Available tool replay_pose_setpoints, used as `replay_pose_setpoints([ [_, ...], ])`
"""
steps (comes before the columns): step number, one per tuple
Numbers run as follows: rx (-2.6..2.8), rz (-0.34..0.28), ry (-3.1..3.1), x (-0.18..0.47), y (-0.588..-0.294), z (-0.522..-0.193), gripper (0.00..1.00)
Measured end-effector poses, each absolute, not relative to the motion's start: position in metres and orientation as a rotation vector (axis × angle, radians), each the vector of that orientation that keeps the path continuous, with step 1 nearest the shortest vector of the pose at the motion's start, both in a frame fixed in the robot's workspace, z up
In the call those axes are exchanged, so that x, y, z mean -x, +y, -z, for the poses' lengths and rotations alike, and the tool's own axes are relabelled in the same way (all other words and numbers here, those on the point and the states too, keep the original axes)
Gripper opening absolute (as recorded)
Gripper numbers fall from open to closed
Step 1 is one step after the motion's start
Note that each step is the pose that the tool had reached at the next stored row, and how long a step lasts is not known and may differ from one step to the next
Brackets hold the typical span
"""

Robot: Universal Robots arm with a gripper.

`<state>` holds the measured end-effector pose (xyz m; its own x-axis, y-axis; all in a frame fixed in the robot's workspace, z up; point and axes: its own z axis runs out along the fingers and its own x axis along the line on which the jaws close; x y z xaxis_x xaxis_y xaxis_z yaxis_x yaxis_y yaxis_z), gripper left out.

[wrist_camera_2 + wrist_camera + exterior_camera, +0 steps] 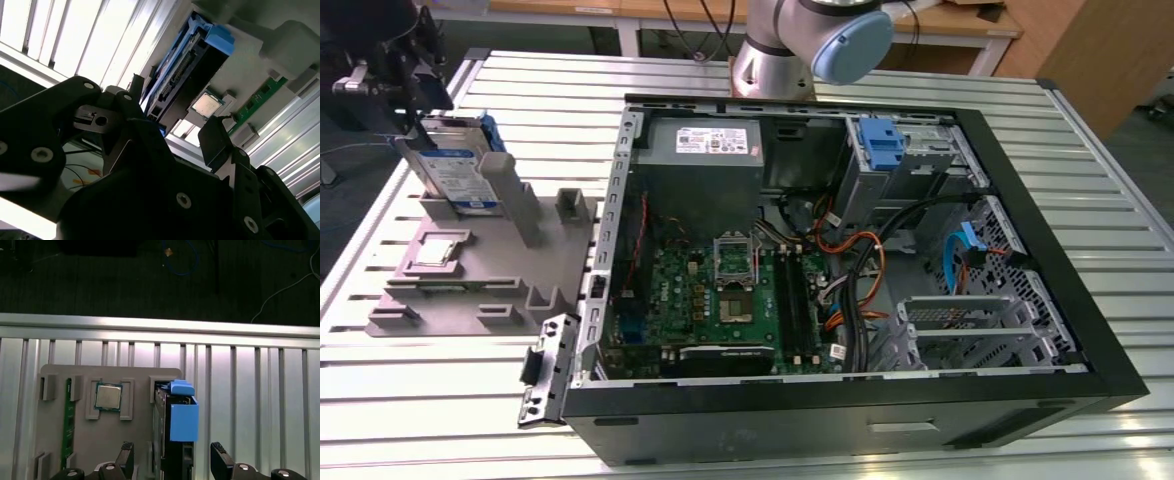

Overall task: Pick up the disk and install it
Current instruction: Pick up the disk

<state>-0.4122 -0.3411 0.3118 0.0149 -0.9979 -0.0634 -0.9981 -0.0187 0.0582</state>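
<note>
The pincer (172, 454) is spread, with one finger (126, 455) on each side of the disk (183, 421) and a gap showing beside it. The disk stands on edge in a grey holder (467, 270) on the slatted tabletop (454, 400). In the exterior view the holder is at 9 o'clock from the open computer case (854, 250). A processor chip (108, 397) lies in the holder near the disk.
</note>
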Motion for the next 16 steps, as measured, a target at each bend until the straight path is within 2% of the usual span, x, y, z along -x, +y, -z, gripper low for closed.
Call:
replay_pose_setpoints([
  [16,2.271,-0.104,2.151,0.4127,-0.3393,-0.3028,0.71],
])
